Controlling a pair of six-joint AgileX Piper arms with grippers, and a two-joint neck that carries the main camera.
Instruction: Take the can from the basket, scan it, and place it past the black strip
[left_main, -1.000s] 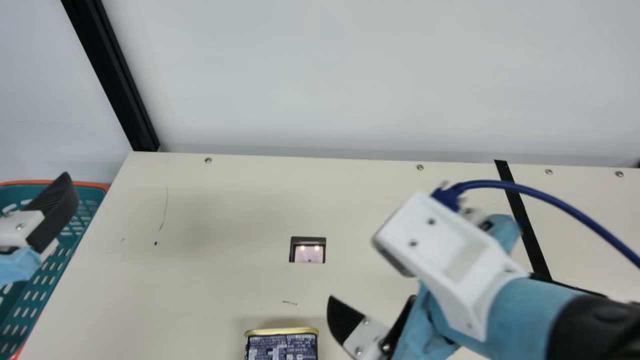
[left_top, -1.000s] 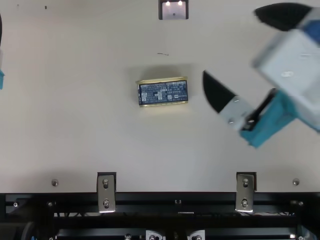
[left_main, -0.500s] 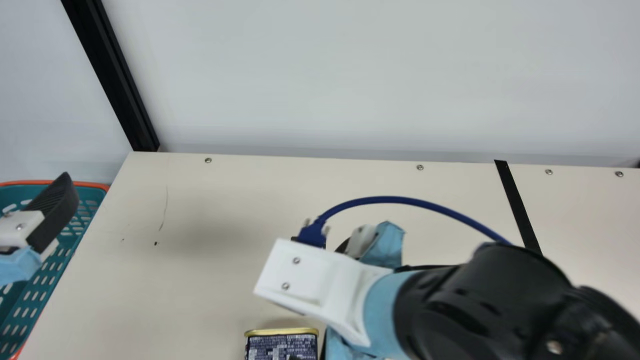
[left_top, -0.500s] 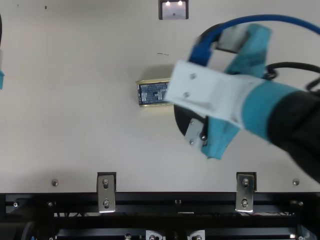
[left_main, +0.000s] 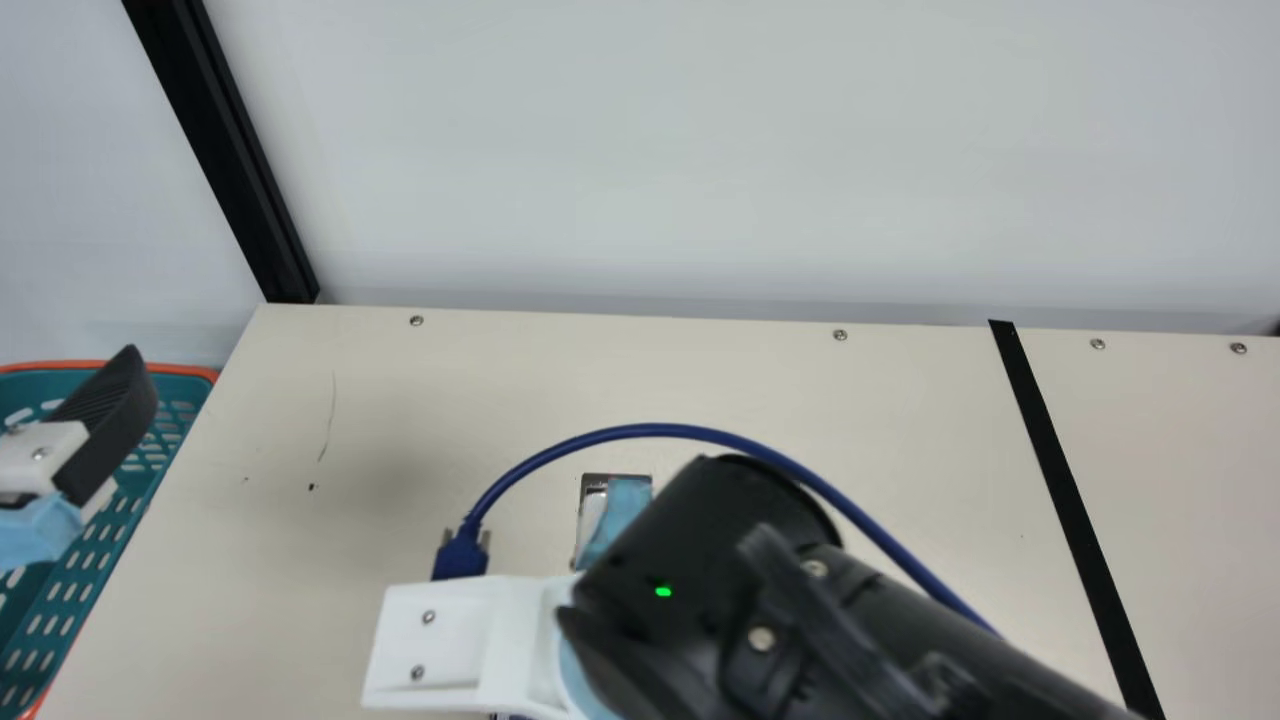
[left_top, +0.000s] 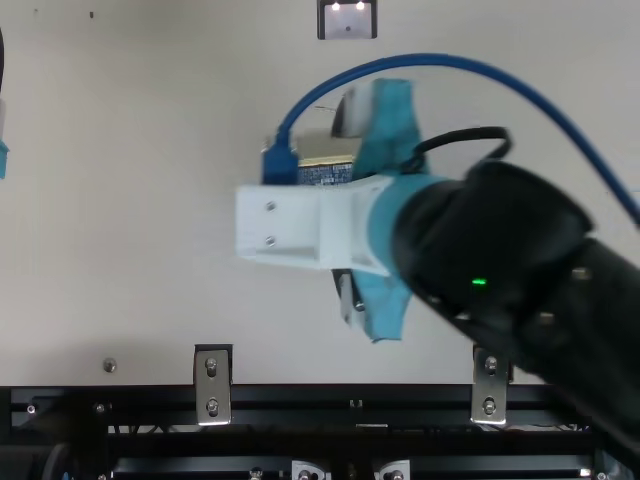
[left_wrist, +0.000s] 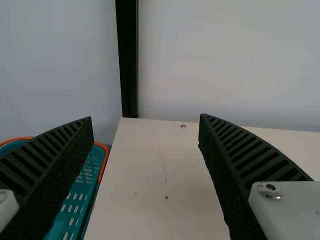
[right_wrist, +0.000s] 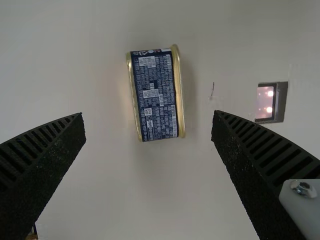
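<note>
Can (right_wrist: 156, 95) lies on its side on the counter (right_wrist: 155, 195), label up; scanner window (left_top: 348, 22) at its 12 o'clock, top view. Right gripper (right_wrist: 149, 113) above, fingers wide apart, holding nothing, spread probably to pinch across the gold rims. Left gripper (left_wrist: 145, 116) also wide, unladen, by the basket (left_main: 200, 371) at 9 o'clock, main view. Black strip (left_main: 1065, 500): 3 o'clock of the window.

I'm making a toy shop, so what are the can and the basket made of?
The can seems metal: its gold rims shine. Its blue side could be paper or paint. The basket looks like smooth plastic, with neat rows of holes.
</note>
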